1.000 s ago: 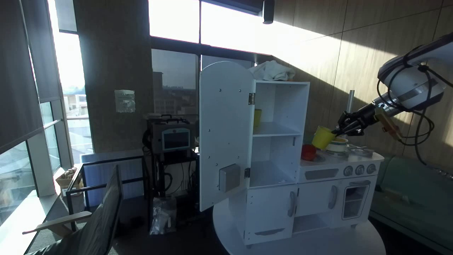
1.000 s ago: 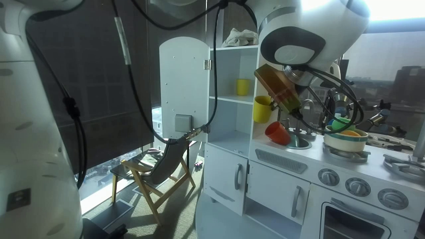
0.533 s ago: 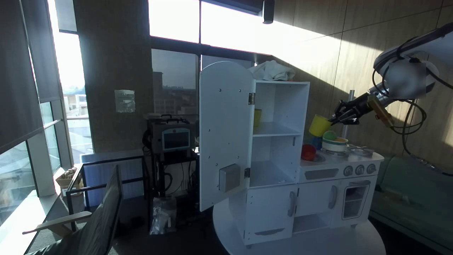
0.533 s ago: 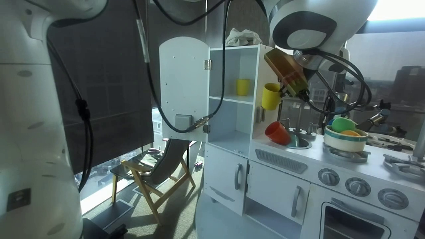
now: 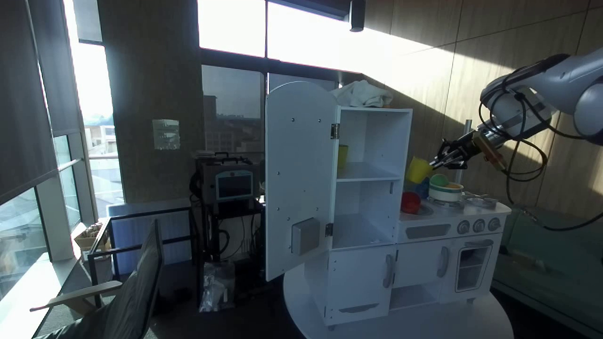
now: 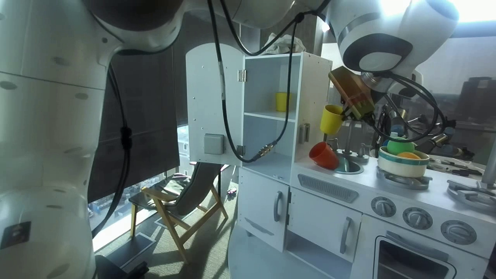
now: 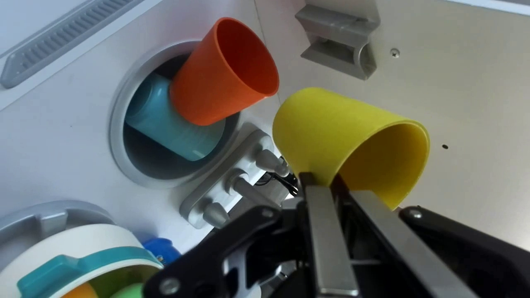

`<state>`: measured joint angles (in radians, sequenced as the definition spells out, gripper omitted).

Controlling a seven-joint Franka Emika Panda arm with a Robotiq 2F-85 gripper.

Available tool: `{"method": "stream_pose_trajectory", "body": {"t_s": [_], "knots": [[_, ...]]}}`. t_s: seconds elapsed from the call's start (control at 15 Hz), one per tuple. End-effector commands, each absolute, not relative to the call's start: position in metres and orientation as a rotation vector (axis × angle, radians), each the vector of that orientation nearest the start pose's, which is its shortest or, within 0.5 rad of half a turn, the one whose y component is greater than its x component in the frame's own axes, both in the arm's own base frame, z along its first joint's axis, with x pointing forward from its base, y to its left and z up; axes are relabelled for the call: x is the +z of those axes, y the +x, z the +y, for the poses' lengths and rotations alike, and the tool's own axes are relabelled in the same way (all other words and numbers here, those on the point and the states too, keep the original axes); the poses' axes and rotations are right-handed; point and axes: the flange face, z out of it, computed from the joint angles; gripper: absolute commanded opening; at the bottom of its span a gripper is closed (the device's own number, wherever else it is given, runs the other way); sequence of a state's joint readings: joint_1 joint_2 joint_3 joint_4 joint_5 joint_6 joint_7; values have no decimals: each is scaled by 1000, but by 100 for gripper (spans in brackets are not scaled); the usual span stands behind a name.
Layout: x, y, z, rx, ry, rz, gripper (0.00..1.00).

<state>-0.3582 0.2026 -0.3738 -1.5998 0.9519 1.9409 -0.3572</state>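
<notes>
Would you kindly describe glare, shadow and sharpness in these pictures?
In an exterior view, the upper window is blown out and shadow slants across the wooden wall; in an exterior view, glare marks the arm; in the wrist view, the yellow cup looks crisp.

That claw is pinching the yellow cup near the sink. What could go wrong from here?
The black-and-silver claw grips the yellow round plastic-looking cup by only one side of its wall, so the cup might twist or slip. Lower down, a tilted orange plastic-looking cup lies over a light-blue cylindrical cup in the round grey sink; a fall could knock them. The flat white cabinet side looks close, so a sideways move might hit it.
</notes>
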Motion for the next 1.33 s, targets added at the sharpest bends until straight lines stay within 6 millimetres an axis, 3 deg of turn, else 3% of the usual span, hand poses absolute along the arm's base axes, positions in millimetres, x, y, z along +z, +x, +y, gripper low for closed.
{"method": "stream_pose_trajectory", "body": {"t_s": [0.0, 0.33, 0.67, 0.87, 0.93, 1.07, 1.27], "knots": [[556, 546, -399, -692, -2243, 815, 11], [531, 557, -429, -649, -2227, 893, 12], [507, 578, -430, -603, -2236, 920, 13], [503, 580, -430, -603, -2237, 912, 12], [504, 578, -429, -602, -2236, 906, 34], [505, 575, -431, -616, -2236, 922, 42], [507, 564, -434, -632, -2247, 941, 64]]}}
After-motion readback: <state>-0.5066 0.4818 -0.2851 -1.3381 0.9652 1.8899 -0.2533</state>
